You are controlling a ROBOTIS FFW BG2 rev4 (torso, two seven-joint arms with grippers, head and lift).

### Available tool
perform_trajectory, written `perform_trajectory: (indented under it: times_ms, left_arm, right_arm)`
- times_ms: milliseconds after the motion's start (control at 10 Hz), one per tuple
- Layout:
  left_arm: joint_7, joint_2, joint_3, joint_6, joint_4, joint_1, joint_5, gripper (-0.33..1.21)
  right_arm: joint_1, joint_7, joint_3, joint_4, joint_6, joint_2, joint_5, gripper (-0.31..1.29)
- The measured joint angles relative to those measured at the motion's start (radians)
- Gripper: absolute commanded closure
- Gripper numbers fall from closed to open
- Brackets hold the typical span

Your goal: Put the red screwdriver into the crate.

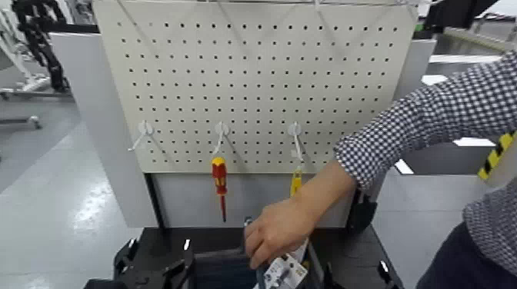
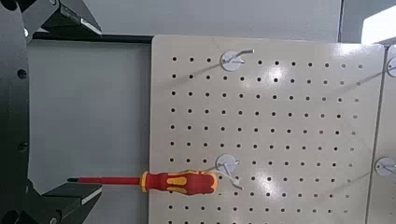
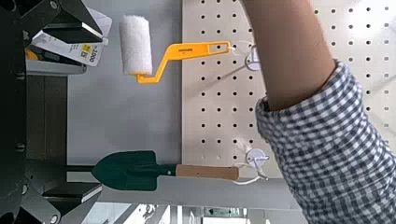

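No text but the number 1000 on a white package can be made out with any certainty. A white package [image 3: 67, 47] in the right wrist view carries a yellow label with dark print too small to read; the same package [image 1: 283, 270] shows under the person's hand [image 1: 278, 230] in the head view, its print likewise unreadable. The paint roller's yellow handle [image 3: 191, 51] bears a small dark mark that cannot be read. The pegboard [image 1: 254, 77] has no lettering.
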Motion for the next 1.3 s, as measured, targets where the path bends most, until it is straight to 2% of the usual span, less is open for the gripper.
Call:
perform_trajectory:
  times_ms: [500, 700, 900, 1000, 1300]
  left_arm:
    - [-0.029, 0.001, 0.003, 0.029, 0.005, -0.009, 0.022, 0.13]
    - [-0.157, -0.002, 0.035, 0.09, 0.005, -0.046, 0.05, 0.13]
    - [-0.296, -0.008, 0.095, 0.163, 0.003, -0.1, 0.063, 0.13]
    - [-0.329, 0.003, 0.107, 0.195, 0.003, -0.13, 0.075, 0.13]
    - [-0.395, 0.057, 0.09, 0.258, 0.032, -0.219, 0.13, 0.13]
  right_arm:
    - [-0.006, -0.001, 0.006, 0.009, 0.0, -0.005, 0.002, 0.17]
    - [-0.009, -0.001, 0.009, 0.013, 0.0, -0.006, -0.001, 0.17]
    - [-0.01, 0.0, 0.011, 0.017, -0.001, -0.006, -0.003, 0.17]
    - [-0.01, -0.001, 0.011, 0.018, -0.002, -0.006, -0.004, 0.17]
    - [-0.01, -0.001, 0.011, 0.021, -0.007, -0.005, -0.006, 0.17]
